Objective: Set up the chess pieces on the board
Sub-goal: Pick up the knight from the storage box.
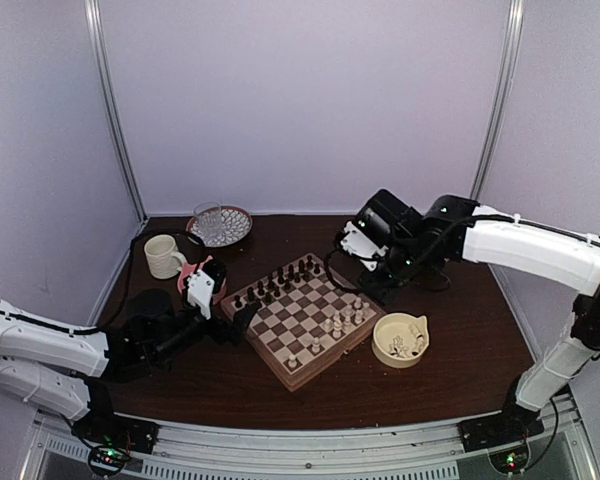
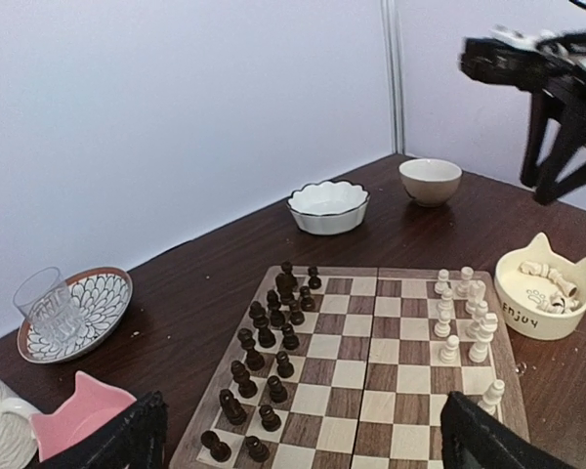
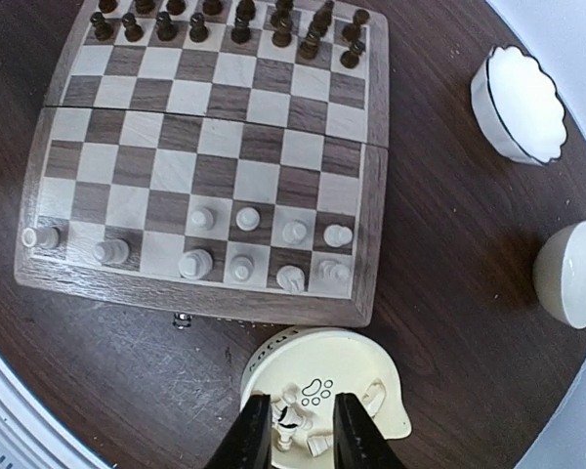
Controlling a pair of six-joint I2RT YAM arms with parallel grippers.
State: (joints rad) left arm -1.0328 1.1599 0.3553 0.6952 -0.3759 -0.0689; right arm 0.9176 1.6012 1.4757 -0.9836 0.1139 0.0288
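Observation:
The board lies angled at the table's middle; it also shows in the left wrist view and the right wrist view. Several cream-white chess pieces stand on its right-hand rows. More lie in a cream cat-shaped bowl beside the board. My left gripper is wide open and empty, raised at the board's left edge. My right gripper is open and empty, held above the cream bowl.
Dark brown pieces fill the board's far-left rows. A mug, a pink cat bowl and a glass on a patterned plate stand back left. A white scalloped bowl and a beige bowl stand beyond the board.

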